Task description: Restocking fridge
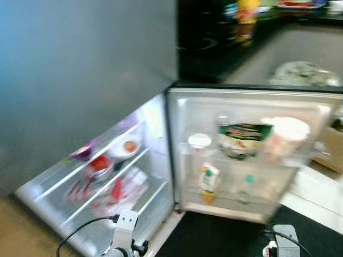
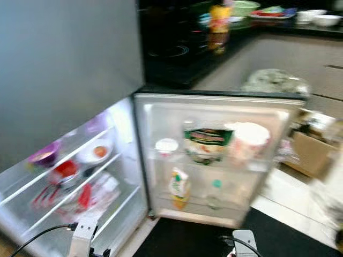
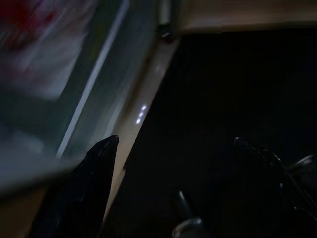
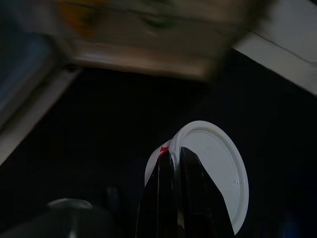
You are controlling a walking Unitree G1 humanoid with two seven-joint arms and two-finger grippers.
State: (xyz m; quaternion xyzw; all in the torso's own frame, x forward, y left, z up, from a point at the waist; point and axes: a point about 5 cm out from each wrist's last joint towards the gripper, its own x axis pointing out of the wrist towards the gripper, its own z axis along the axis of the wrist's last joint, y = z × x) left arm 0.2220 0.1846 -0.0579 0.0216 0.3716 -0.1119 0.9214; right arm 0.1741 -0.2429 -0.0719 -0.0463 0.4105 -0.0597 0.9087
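The fridge stands open, its door [image 1: 185, 123] swung toward me. On the door shelves sit a large white tub [image 1: 286, 134], a green packet [image 1: 244, 138], a small white-lidded jar [image 1: 199, 142], a juice carton [image 1: 209, 182] and a green-capped bottle [image 1: 247, 184]. Inside, the wire shelves hold a purple bowl [image 1: 83, 152], a white bowl [image 1: 127, 147] and red packets [image 1: 115, 190]. My left gripper [image 3: 176, 146] is open, low over the dark mat by the fridge sill. My right gripper [image 4: 173, 154] is shut on the rim of a round white lidded tub [image 4: 218, 168]. The head views are blurred.
A black mat [image 1: 214, 238] lies before the fridge, with pale floor [image 1: 316, 198] to its right. A cardboard box [image 1: 329, 147] sits right of the door. Behind it is a black counter [image 1: 214, 48] with a yellow bottle [image 1: 246, 10]. My left arm [image 1: 126, 227] and right arm [image 1: 284, 235] hang low.
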